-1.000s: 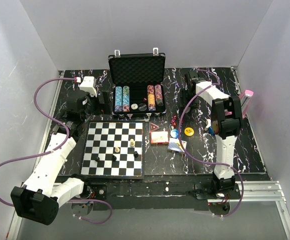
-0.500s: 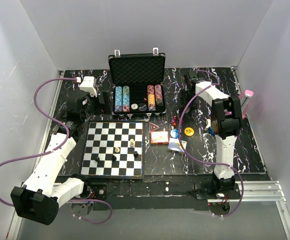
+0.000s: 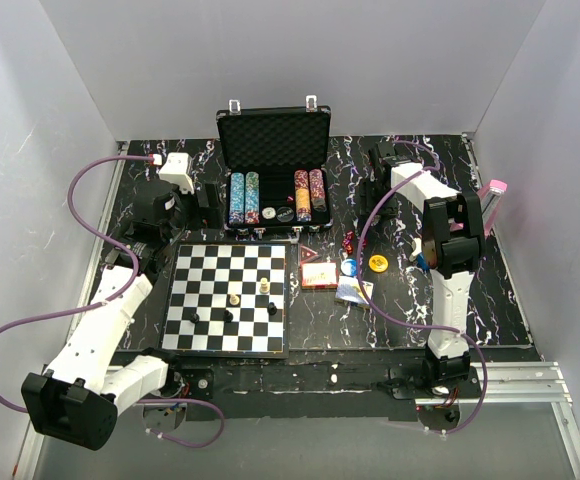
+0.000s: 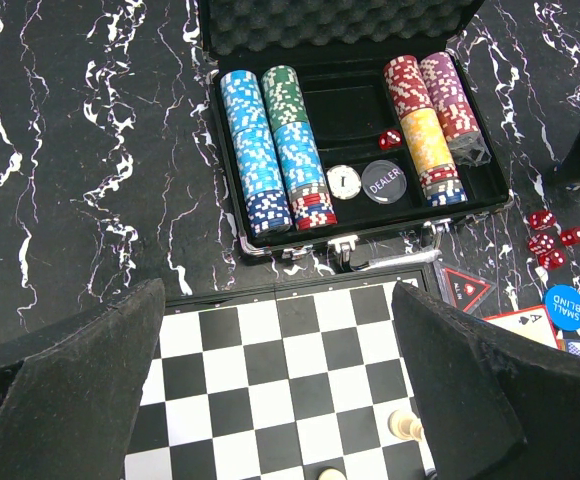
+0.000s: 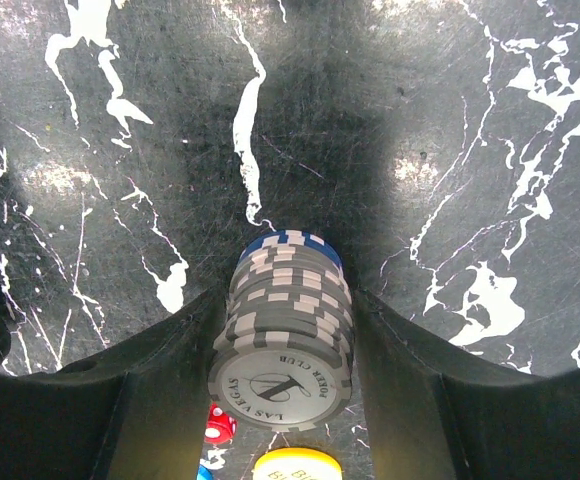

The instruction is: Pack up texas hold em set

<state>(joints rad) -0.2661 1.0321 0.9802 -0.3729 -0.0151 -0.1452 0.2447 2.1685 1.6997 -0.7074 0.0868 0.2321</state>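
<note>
At 12 o'clock on the marbled surface (image 3: 150, 200) in the top view, the briefcase (image 3: 275, 175) lies open. Its long axis runs 9 to 3 o'clock, the foam-lined lid stands upright on the 12 o'clock side, and the latches face 6 o'clock. The chip rows (image 3: 244, 197) inside run 12 to 6 o'clock, two at the 9 o'clock end and two at the 3 o'clock end.

The left wrist view shows what the top view leaves too small to read. A DEALER button (image 4: 383, 180) and a white button (image 4: 343, 181) sit in the middle bay with one red die (image 4: 390, 140). The left fingers (image 4: 80, 390) are spread wide and grasp nothing. They hang over the bare surface at the case's 9 o'clock side.

Only the right wrist view shows the chip stack (image 5: 282, 370). The right fingers (image 5: 160, 390) are part open on both sides of it. It stands upright, with its long axis pointing away from the camera, its printed face toward the lens and blue chips at the far end. In the top view this hand is at 3 o'clock of the case, and the stack cannot be made out there.

The chessboard, with a few pieces on it, lies just beside the case at 6 o'clock. At 4 o'clock of the case lie the loose dice (image 3: 349, 240), a card deck (image 3: 319, 275), a blue button (image 3: 349, 266) and a yellow button (image 3: 378, 262). A pink metronome (image 3: 492, 195) stands at the surface's 3 o'clock edge.
</note>
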